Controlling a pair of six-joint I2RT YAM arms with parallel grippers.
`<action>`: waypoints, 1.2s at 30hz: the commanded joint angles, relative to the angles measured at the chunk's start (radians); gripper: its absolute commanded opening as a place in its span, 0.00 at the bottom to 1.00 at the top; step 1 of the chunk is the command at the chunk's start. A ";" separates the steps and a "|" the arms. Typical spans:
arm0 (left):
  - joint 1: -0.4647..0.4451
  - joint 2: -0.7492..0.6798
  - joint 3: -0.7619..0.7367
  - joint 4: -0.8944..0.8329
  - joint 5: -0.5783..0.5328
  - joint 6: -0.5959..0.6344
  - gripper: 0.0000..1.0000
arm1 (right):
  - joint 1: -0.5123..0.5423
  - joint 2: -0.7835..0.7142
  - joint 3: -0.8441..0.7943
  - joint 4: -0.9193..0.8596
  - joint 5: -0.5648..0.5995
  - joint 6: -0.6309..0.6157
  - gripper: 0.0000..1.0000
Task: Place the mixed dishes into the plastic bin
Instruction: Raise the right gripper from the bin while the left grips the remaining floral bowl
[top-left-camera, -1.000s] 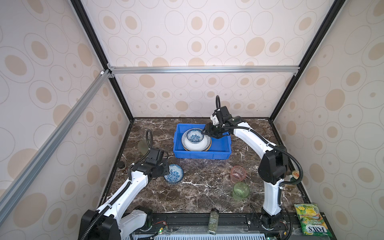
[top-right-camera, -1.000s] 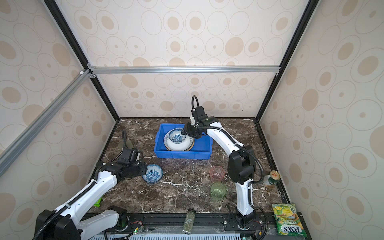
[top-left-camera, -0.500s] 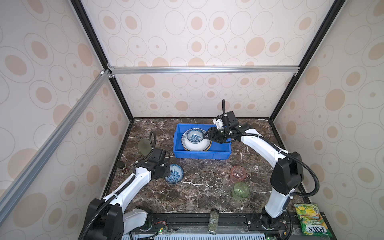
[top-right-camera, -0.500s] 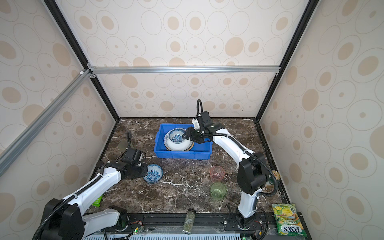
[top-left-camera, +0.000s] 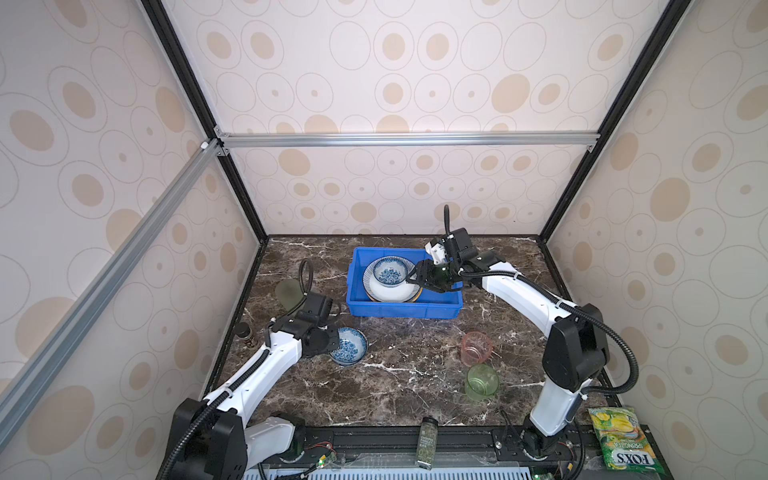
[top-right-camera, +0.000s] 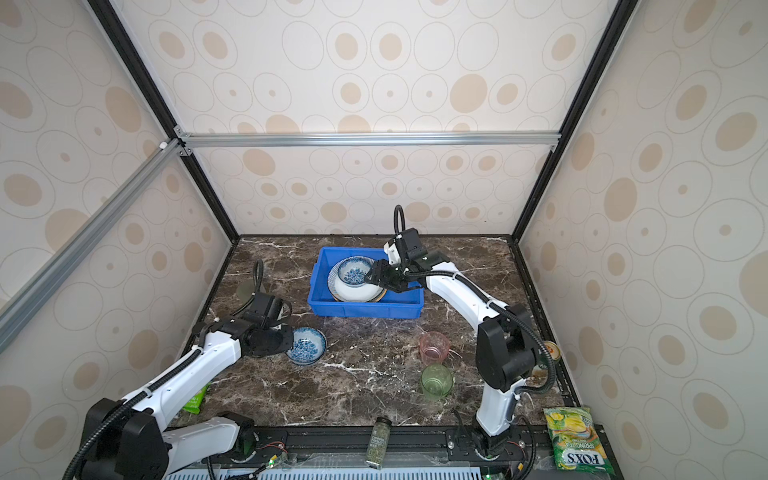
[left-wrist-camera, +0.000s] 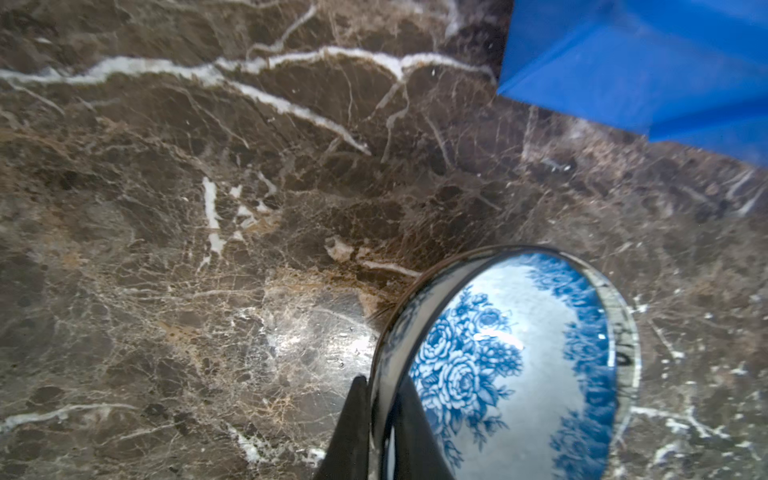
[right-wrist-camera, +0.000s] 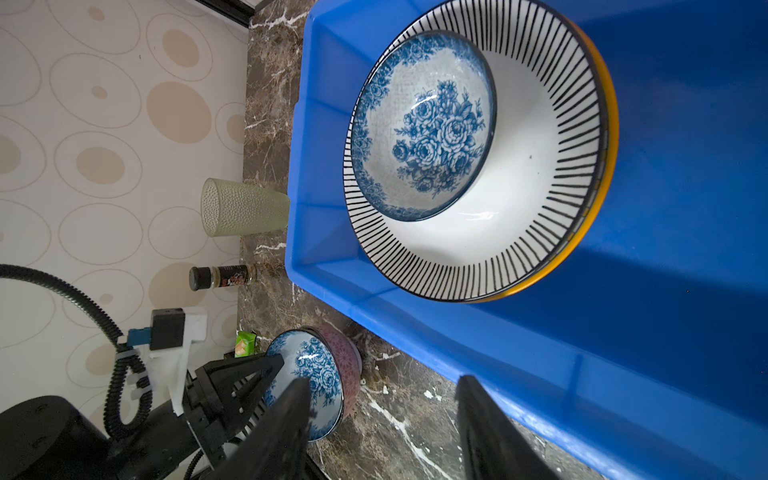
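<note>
Left tool: clamping rim of small blue-white floral bowl
Right tool: gaping apart
Bright blue plastic bin: lying just beyond bowl

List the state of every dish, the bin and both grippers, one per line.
blue bin, partly loaded.
striped plate, topmost plate in the bin.
binned bowl, upright on the striped plate.
loose bowl, outside the bin, rim pinched.
left gripper, shut on loose bowl.
right gripper, open, empty, over the bin.
pink cup, upright, outside the bin.
green cup, upright, outside the bin.
</note>
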 joint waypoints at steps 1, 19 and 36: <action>-0.002 -0.010 0.044 -0.039 -0.020 0.015 0.14 | 0.005 -0.047 -0.015 0.015 -0.013 0.007 0.59; -0.028 0.064 0.047 -0.019 0.019 0.025 0.25 | 0.004 -0.064 -0.034 0.021 -0.020 -0.011 0.58; -0.085 0.146 0.126 -0.112 -0.139 0.027 0.18 | 0.004 -0.059 -0.034 0.024 -0.036 -0.019 0.57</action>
